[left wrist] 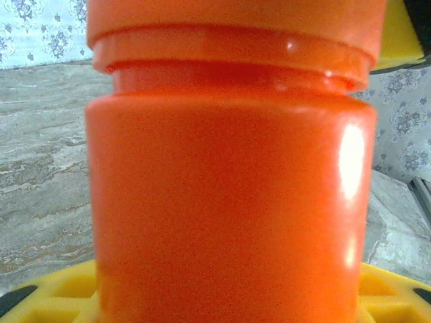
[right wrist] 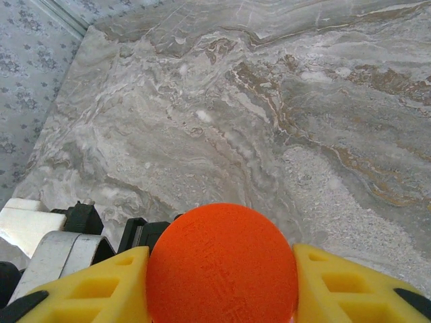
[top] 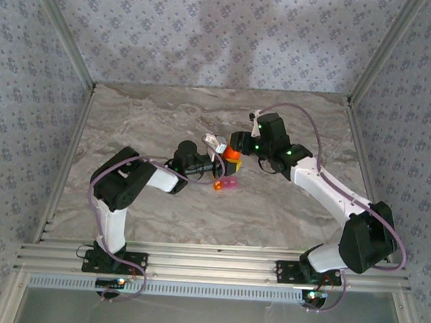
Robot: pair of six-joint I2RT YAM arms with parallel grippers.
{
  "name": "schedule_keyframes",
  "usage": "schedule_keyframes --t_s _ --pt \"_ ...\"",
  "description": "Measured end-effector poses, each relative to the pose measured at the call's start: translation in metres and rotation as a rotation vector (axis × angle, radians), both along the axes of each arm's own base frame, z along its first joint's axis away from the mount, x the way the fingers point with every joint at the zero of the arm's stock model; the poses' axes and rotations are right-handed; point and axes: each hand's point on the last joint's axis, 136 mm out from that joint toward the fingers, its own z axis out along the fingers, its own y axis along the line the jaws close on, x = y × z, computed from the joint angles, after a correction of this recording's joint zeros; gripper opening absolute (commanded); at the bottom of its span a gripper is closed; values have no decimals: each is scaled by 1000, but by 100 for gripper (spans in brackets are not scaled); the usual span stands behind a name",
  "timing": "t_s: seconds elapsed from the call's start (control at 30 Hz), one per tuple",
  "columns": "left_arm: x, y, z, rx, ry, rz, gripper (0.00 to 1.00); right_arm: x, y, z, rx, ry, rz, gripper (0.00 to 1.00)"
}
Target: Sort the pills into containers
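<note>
Both arms meet mid-worktop (top: 152, 121) around the tall orange bottle (left wrist: 229, 188). The left end effector (left wrist: 225, 303) is clamped on the bottle's body, with a yellow finger (left wrist: 54, 296) pressed against each side of its base in the left wrist view. The right end effector (right wrist: 222, 289) comes from above and is opening around the round cap (right wrist: 222, 259), yellow fingers (right wrist: 343, 282) still on both sides. The containers (top: 225, 183), orange and pink and joined side by side, sit on the worktop just on the near side of the bottle, right under the two end effectors. Neither end effector touches them. Too small to see inside them.
</note>
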Motion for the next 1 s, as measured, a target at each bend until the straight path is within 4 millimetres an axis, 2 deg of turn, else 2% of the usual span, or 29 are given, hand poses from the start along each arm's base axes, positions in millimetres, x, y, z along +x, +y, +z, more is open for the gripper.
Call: schedule_keyframes --t_s 0.1,0.2,0.5,0.6,0.73,0.9,1.0 --pt "-1 -1 5 -15 -18 -4 0 -2 1 2 0 19 30 68" --pt "-1 -1 10 -27 -34 -4 0 -5 -1 8 -2 34 62 73" --pt "-1 -2 14 -39 -49 -5 0 -4 -15 53 17 -17 171 77" --pt "-1 -2 14 -40 -50 -5 0 0 -12 61 -22 -27 239 77" --pt "-1 -2 14 -40 -50 -5 0 2 -5 50 -59 0 315 75" --pt "-1 -2 14 -40 -50 -5 0 0 -4 19 -97 86 360 73" --pt "-1 -2 14 -40 -50 -5 0 -2 -4 15 -105 102 370 70"
